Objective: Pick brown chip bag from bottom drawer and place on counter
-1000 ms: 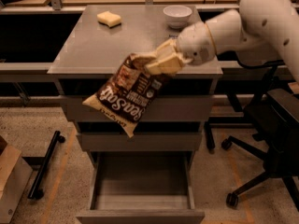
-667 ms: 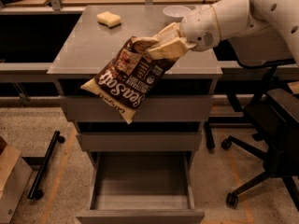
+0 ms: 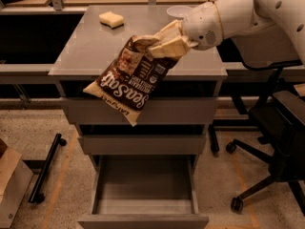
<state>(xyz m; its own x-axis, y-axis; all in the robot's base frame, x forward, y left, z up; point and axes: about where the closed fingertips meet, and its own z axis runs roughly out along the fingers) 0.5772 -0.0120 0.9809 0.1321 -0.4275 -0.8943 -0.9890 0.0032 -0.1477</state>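
My gripper [image 3: 159, 44] is shut on the top end of the brown chip bag [image 3: 128, 80]. The bag hangs tilted, its "Sea Salt" lettering running diagonally, over the front edge of the counter [image 3: 90, 49] and in front of the top drawer. The gripper is above the counter's front right part. The bottom drawer [image 3: 143, 199] stands pulled open below, and its grey tray holds nothing that I can see.
A yellow sponge [image 3: 111, 19] lies at the back left of the counter. A white bowl [image 3: 178, 11] sits at the back right, partly behind my arm. A black office chair [image 3: 276, 142] stands to the right. A cardboard box [image 3: 9, 185] is at the lower left.
My gripper has risen with the chip bag. The bag now hangs higher, its lower end in front of the top drawer.
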